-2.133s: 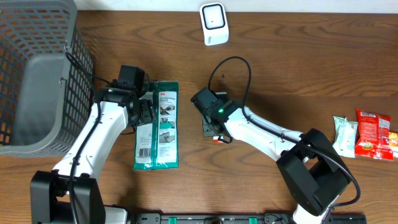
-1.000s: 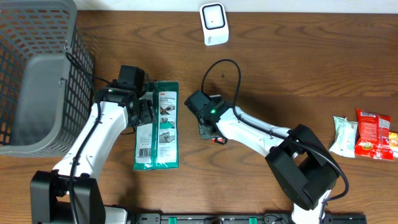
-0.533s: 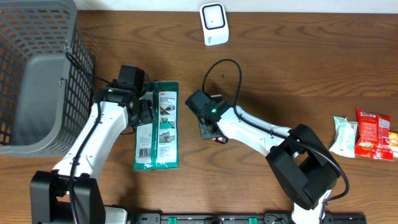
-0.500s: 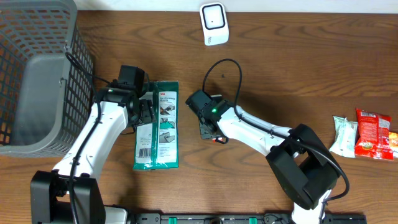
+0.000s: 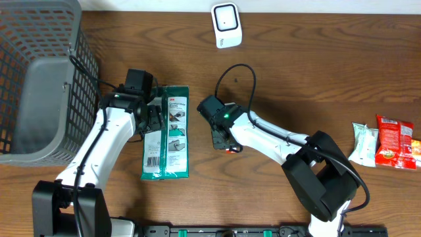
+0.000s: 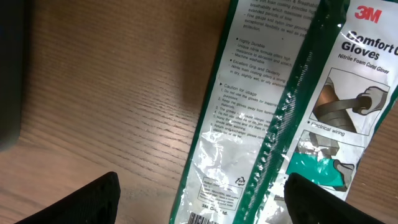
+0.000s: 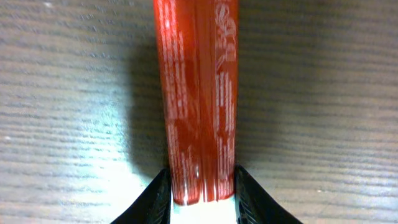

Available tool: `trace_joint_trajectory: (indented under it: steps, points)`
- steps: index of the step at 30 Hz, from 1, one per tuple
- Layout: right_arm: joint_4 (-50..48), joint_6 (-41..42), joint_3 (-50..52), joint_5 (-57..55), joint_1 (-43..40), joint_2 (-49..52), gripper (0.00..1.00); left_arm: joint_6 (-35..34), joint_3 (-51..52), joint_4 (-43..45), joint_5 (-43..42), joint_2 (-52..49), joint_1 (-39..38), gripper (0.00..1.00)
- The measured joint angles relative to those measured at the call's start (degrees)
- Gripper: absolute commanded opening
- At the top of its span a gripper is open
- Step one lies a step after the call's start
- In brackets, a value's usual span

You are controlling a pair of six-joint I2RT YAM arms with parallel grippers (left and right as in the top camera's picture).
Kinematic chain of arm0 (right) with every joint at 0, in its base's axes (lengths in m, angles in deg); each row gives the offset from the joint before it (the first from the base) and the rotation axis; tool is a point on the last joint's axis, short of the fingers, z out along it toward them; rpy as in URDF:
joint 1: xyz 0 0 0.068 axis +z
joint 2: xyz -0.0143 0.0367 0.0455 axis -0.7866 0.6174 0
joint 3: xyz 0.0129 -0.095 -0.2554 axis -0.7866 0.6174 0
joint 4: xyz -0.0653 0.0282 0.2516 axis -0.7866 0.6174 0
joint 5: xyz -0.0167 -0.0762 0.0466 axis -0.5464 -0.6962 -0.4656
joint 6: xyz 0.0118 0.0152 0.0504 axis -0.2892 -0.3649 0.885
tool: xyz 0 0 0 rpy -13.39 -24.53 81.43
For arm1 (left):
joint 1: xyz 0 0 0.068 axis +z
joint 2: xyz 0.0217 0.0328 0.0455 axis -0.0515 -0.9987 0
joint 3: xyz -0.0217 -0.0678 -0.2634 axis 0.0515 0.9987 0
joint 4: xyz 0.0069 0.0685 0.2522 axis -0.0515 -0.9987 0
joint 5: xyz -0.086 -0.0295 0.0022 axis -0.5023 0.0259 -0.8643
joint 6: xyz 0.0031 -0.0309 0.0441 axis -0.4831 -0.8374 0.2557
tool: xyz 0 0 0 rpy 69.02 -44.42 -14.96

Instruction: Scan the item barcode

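Observation:
A narrow red packet (image 7: 196, 93) lies along the wooden table in the right wrist view. My right gripper (image 7: 202, 196) is part open around its near end, one finger at each side. From overhead only a red tip (image 5: 229, 149) shows under that gripper (image 5: 222, 139). A green and clear 3M gloves pack (image 5: 168, 131) lies flat, and its barcode end (image 6: 205, 219) faces up at the bottom edge of the left wrist view. My left gripper (image 6: 202, 202) hangs open over this pack (image 6: 292, 112), touching nothing. The white scanner (image 5: 226, 25) stands at the back.
A grey wire basket (image 5: 39, 79) fills the back left corner. A red snack bag (image 5: 395, 141) and a white packet (image 5: 364, 143) lie at the far right. A black cable (image 5: 240, 72) loops over the right arm.
The right gripper has shifted a little to the left since the oldest frame and stays over the red packet. The left arm and the gloves pack have not moved.

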Motion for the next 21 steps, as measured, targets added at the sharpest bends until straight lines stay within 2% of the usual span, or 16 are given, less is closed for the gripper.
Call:
trace_joint_trajectory:
  steps: [1,4,5,13,17,21]
  points:
    - [0.2,0.0,0.0,0.1,0.0,0.0,0.25,0.0,0.0,0.0,0.0,0.0,0.0,0.85]
    - [0.4,0.1,-0.1,0.3,0.0,0.0,0.11,0.0,0.0,0.0,0.0,0.0,0.0,0.85]
    - [0.5,-0.1,-0.1,0.4,0.0,0.0,0.01,0.0,0.0,0.0,0.0,0.0,0.0,0.85]
    - [5.2,-0.6,-2.0,0.9,-1.0,0.1,0.01,0.0,0.0,0.0,0.0,0.0,0.0,0.85]
    - [5.9,-4.2,-4.1,5.8,-3.5,-2.1,0.01,0.0,0.0,0.0,0.0,0.0,0.0,0.85]
    - [6.2,-8.0,-4.5,12.9,-7.9,-8.7,0.01,0.0,0.0,0.0,0.0,0.0,0.0,0.85]
